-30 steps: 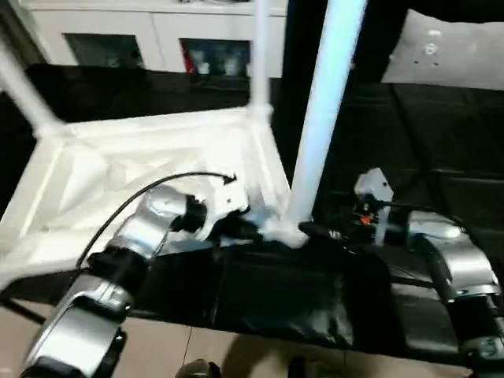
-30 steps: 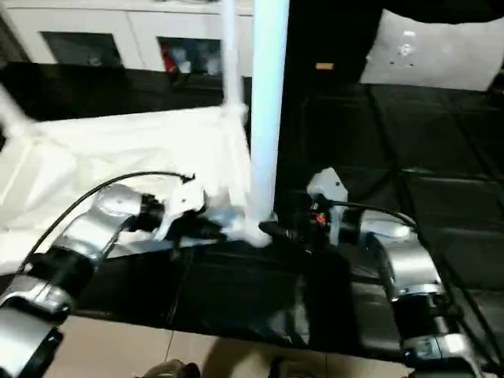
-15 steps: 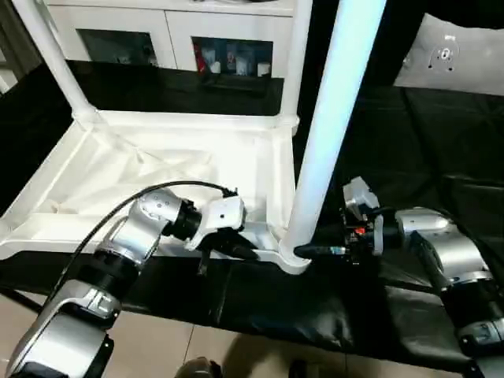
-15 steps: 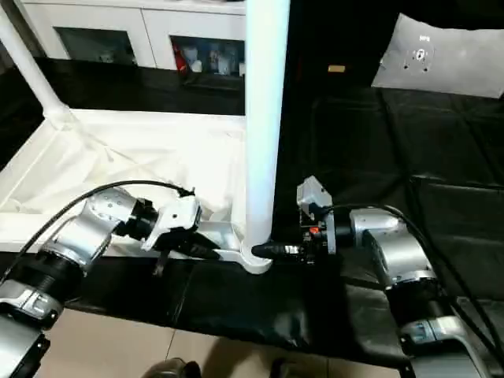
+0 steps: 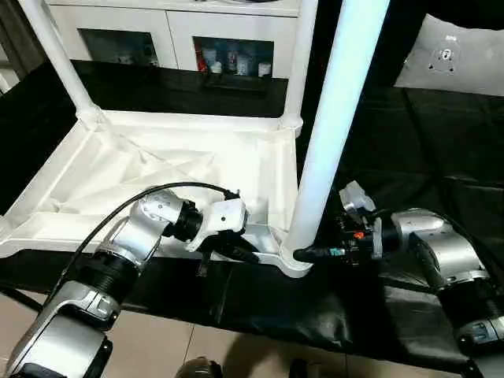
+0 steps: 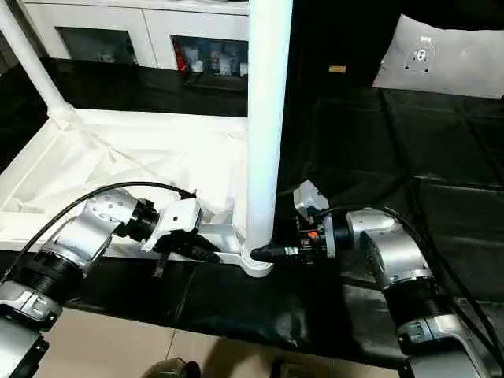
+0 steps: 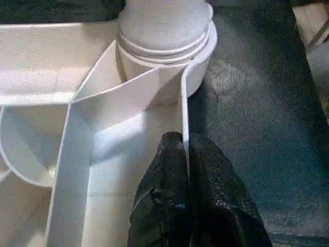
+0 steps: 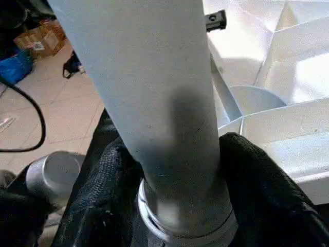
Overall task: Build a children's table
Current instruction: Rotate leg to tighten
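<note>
So left gripper (image 7: 184,206) pinched the table's rim (image 7: 183,113); right gripper (image 8: 177,180) fingers hugged the upright leg (image 5: 331,134).

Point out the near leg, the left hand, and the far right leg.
near leg (image 5: 331,134), left eye view, mid-shaft
left hand (image 7: 184,170), left wrist view, at the fingertips
far right leg (image 5: 301,55), left eye view, mid-shaft

Left gripper (image 7: 186,170) jaws pinched together, right gripper (image 8: 177,170) jaws clamped.

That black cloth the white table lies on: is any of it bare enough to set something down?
Yes: the black cloth lies bare right of the near leg, beyond the right gripper. The near corner is crowded, with the left gripper pinching the table top rim there.
</note>
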You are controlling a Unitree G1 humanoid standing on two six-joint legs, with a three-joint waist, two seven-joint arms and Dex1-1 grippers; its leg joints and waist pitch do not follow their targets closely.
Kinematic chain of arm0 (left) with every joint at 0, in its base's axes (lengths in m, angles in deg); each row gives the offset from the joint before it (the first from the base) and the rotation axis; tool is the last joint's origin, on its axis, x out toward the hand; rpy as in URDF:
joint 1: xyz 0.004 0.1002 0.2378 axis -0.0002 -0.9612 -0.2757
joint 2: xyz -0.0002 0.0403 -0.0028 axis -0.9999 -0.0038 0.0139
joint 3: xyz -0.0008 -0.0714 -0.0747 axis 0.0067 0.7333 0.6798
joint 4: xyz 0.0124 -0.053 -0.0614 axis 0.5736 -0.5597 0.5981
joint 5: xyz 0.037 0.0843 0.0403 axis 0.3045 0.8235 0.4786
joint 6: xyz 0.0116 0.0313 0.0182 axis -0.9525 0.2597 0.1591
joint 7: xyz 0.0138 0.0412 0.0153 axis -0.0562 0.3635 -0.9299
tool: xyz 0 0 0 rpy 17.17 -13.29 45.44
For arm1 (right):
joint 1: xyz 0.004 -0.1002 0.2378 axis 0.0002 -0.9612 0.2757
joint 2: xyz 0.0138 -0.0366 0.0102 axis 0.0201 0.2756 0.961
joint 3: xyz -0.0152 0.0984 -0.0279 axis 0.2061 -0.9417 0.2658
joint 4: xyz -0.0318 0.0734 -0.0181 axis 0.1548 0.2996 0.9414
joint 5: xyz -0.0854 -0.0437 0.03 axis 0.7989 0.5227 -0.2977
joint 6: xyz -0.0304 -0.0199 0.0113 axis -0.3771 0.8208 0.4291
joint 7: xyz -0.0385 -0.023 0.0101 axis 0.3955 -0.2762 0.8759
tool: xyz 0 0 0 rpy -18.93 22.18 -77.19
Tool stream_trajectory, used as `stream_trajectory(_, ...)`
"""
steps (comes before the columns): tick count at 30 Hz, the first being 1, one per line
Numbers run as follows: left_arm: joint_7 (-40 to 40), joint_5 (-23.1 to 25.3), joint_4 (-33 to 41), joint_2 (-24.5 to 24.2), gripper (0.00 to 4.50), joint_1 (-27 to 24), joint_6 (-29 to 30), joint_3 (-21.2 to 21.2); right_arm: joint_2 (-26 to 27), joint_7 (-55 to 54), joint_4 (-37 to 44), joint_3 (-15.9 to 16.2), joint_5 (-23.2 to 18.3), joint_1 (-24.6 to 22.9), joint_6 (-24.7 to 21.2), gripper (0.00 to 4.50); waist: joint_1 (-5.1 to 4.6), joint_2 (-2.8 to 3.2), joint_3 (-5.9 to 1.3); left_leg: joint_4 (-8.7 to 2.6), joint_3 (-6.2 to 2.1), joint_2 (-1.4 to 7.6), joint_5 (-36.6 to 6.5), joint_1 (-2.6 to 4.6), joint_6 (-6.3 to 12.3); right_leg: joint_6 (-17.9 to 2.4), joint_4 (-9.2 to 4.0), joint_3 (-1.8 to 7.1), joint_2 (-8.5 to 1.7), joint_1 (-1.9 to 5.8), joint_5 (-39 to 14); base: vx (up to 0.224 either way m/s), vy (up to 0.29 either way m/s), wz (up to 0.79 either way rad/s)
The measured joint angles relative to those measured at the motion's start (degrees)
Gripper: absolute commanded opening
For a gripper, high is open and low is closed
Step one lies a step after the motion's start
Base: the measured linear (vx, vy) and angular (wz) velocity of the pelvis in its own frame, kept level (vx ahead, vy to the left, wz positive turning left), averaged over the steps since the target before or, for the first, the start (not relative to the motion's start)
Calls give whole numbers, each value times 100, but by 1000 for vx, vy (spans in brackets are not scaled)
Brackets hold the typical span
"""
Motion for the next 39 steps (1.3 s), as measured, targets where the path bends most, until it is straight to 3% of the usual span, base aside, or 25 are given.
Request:
stream_trajectory(4, -316, 33, -116, 163, 0, 83, 375, 113, 112, -661, 472, -164, 22, -221, -470, 210, -4, -1, 0, 0, 1, 0, 1, 11, -5, 9, 2, 0, 0, 8, -5, 0, 0, 0)
stream_trajectory(6, -727, 147, -358, 295, 0, 238, 542, 200, 387, -1426, 595, -383, 121, -289, -684, 209, -73, -2, 2, 1, 3, 0, 0, 17, -30, 11, 3, 1, 0, 11, -6, 0, 0, 0)
stream_trajectory(12, -2117, 323, -919, 923, 0, 561, 996, 473, 1207, -3617, 669, -883, 584, -170, -1003, 206, -401, 0, 3, 6, 4, -1, 9, 18, -43, 14, -15, -3, -1, 10, -8, 0, 0, 0)
stream_trajectory(18, -3286, 382, -1189, 1404, 0, 727, 1253, 701, 2071, -5514, 458, -1211, 913, 181, -1139, 205, -548, 1, 4, 0, -2, 1, 7, 11, -43, 15, -14, -12, 0, 4, -8, 0, 0, 0)
stream_trajectory(19, -3345, 382, -1189, 1436, 0, 728, 1254, 709, 2086, -5606, 457, -1212, 915, 194, -1140, 205, -551, 1, 4, -1, -2, 1, 6, 8, -42, 15, -15, -13, 0, 3, -8, 0, 0, 0)
stream_trajectory(21, -3474, 389, -1198, 1498, 0, 731, 1254, 739, 2206, -5865, 458, -1272, 922, 223, -1154, 257, -551, 0, 3, -4, -2, 1, 1, 6, -32, 13, -15, -12, 0, 2, -7, 0, 0, 0)
stream_trajectory(26, -3604, 436, -1231, 1593, 0, 759, 1246, 756, 2371, -6151, 472, -1335, 955, 224, -1079, 315, -522, 0, 2, -21, -1, 0, 4, 8, -16, 13, -15, -12, 0, 2, -7, 0, 0, 0)
stream_trajectory(34, -3009, 454, -1116, 1314, 0, 673, 862, 545, 1374, -4424, 537, -1069, 701, -146, -568, 383, -427, 2, 3, -32, -1, 0, 6, 8, -10, 12, -14, -12, 0, -1, -7, 0, 0, 0)
stream_trajectory(39, -2520, 397, -946, 1070, 0, 495, 589, 506, 862, -3474, 450, -863, 692, -224, -101, 383, -384, 2, 4, -29, 0, 1, 7, 8, -11, 12, -11, -12, 0, -4, -6, 0, 0, 0)
